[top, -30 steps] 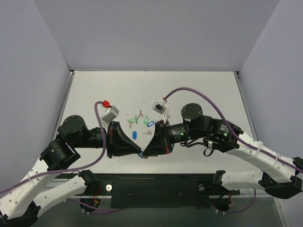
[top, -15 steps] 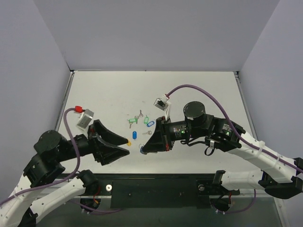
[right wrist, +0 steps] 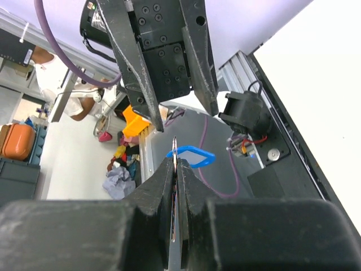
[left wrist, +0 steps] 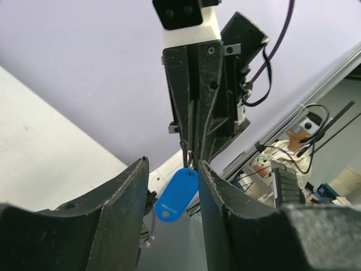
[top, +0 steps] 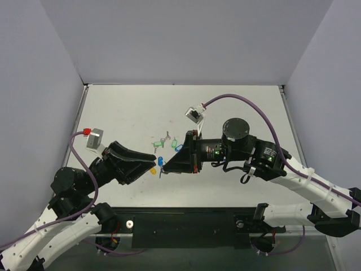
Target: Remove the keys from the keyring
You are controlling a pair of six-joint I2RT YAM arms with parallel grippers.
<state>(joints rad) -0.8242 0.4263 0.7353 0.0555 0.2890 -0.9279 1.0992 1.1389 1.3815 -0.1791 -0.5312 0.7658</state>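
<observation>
My right gripper is shut on a thin metal edge that sticks out past its tips. That edge belongs to the keyring, whose light-blue tag hangs just beyond it. I cannot tell the key apart from the ring between the pads. Both arms meet above the table's front middle, my right gripper tip to tip with my left gripper. In the left wrist view the blue tag dangles between the fingers of my left gripper, which stands open with a gap only on the left side of the tag.
On the table behind the grippers lie green tags, a darker blue tag, another blue tag, a yellow tag and a loose grey key. A black rail runs along the near edge.
My left gripper let go, swung out to the left with its jaws wide, then came back toward the right gripper with them narrower. The right gripper, still shut, shifted slightly left and up.
</observation>
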